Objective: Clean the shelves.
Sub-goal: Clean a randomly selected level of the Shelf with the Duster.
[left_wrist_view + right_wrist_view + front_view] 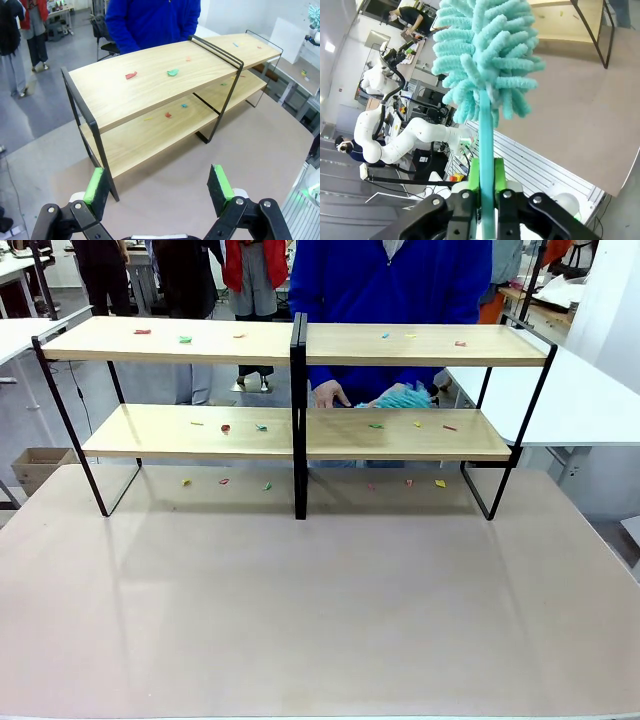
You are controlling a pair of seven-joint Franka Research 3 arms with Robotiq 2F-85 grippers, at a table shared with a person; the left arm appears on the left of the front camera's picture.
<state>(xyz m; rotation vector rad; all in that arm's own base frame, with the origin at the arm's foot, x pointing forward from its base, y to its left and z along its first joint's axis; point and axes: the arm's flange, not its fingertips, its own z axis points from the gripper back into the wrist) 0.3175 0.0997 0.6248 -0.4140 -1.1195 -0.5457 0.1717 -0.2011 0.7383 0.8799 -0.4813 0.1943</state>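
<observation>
The shelves [200, 340] stand across the far half of the table, two light-wood boards in each of two black frames side by side. Small coloured scraps [185, 339] lie on the top boards, on the lower boards and on the table under them. In the left wrist view my left gripper [157, 175] is open and holds nothing, hovering over the table in front of one end of the shelves [150, 85]. My right gripper [486, 165] is shut on the thin handle of a teal fluffy duster [485, 55], away from the shelves' corner [565, 27]. A person in blue has a hand [328, 393] behind a lower board, beside a teal fluffy thing [405, 397].
The brown table top [320, 610] is bare in front of the shelves. A white table [590, 400] stands at the right, a cardboard box [35, 465] on the floor at the left. The table's edge [600, 175] lies near my right gripper.
</observation>
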